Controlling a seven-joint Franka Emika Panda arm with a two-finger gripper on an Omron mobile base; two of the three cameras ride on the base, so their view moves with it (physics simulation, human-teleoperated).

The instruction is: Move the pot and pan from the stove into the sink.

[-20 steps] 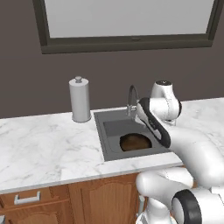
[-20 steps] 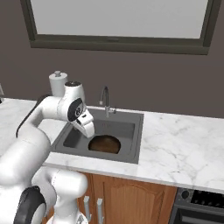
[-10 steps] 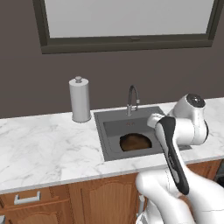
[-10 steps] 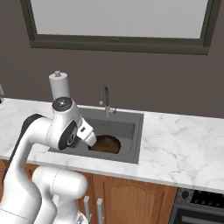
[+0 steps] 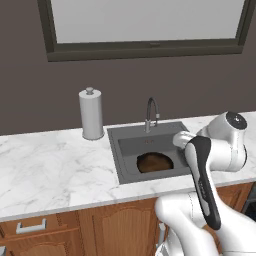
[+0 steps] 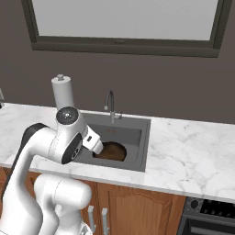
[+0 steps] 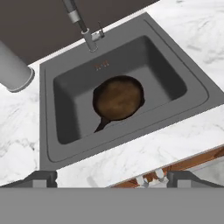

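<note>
Since a second earlier, the end effector had pulled back from the sink, its tips spread wide and empty. Below, the pan lay on the basin floor, handle toward seven o'clock, in the marble counter.

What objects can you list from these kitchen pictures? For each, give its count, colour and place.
Shallow round brown skillet: one, dark brown with a short black handle, lying in the sink basin.
Rectangular recessed sink: one, dark grey, set into the counter.
Slim curved metal faucet: one, grey, at the sink's back rim.
Upright paper towel roll: one, pale grey-white, on the counter beside the sink.
Marble counter: one, white with grey veins, over brown wooden cabinets.
Window: one, dark-framed, above the sink.
Gripper: one, dark finger tips wide apart, above the sink's front edge.
</note>
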